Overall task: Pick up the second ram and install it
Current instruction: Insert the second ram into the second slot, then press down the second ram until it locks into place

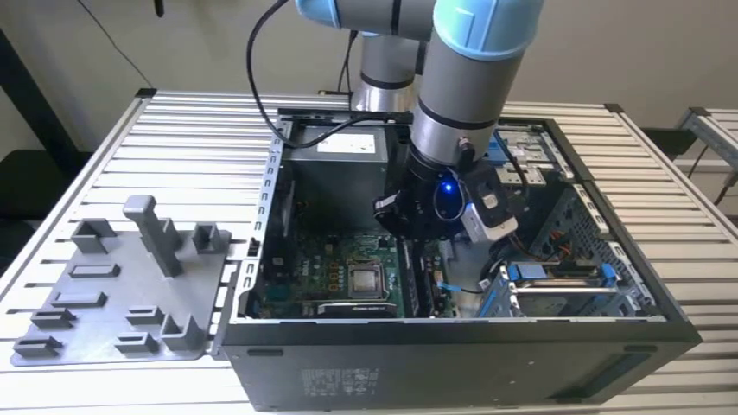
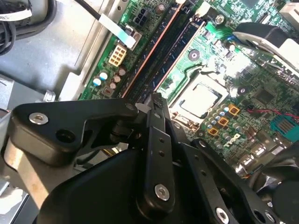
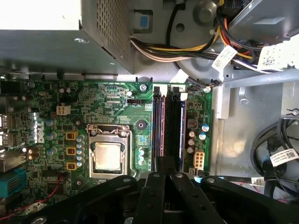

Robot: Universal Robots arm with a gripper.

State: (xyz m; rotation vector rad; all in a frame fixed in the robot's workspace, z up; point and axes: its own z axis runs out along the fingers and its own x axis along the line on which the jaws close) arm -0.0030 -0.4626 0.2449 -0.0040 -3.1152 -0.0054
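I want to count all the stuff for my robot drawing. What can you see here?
Table: one, silvery slats, under everything.
Computer case: one, black, lying open on the table.
Tray: one, grey with upright holders, at the exterior view's left of the case.
Circuit board: one, green, on the case floor.
Processor: one, silver square, on the circuit board.
Memory slots: long, dark, side by side next to the processor; count unclear.
Power box: one, grey, at the far end of the case.
Cables: a bundle, yellow, orange and black, beside the power box.
Robot arm: one, silver with light blue joints, reaching into the case.
Gripper: one, black, just above the memory slots.
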